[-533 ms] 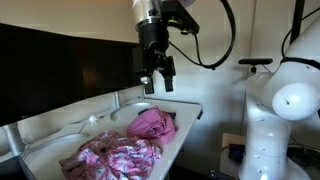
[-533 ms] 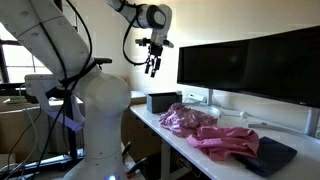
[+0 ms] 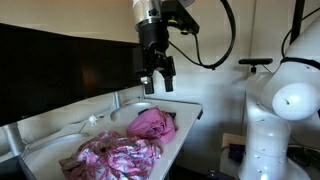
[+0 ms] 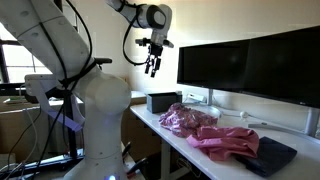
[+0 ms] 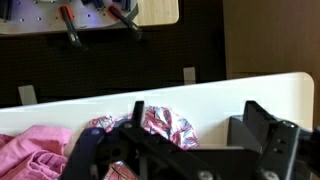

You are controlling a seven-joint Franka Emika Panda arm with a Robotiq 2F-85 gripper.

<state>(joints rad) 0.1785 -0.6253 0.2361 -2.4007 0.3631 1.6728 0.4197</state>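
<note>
I keep the gripper (image 3: 157, 82) high in the air over the white table (image 3: 185, 125), and it touches nothing. Its fingers (image 5: 262, 135) are spread wide, with only air between them; this shows also in an exterior view (image 4: 152, 68).

Two cloths lie on the table, well below the gripper. The plain pink cloth (image 3: 152, 122) is bunched into a small heap, and the patterned cloth (image 3: 115, 157), pink and white, lies crumpled just beside it; they seem to touch at the edges. Both exterior views show them side by side, the pink cloth (image 4: 230, 140) and the patterned cloth (image 4: 185, 118).

In the wrist view the patterned cloth (image 5: 170, 125) sits almost in the middle, between the two fingers, and the pink cloth (image 5: 35, 150) is at the lower left corner.

Dark monitors (image 4: 245, 65) stand along the back of the table. A flat black pad (image 4: 272, 155) lies next to the pink cloth, and a small dark box (image 4: 160, 102) stands at the other end of the table.
</note>
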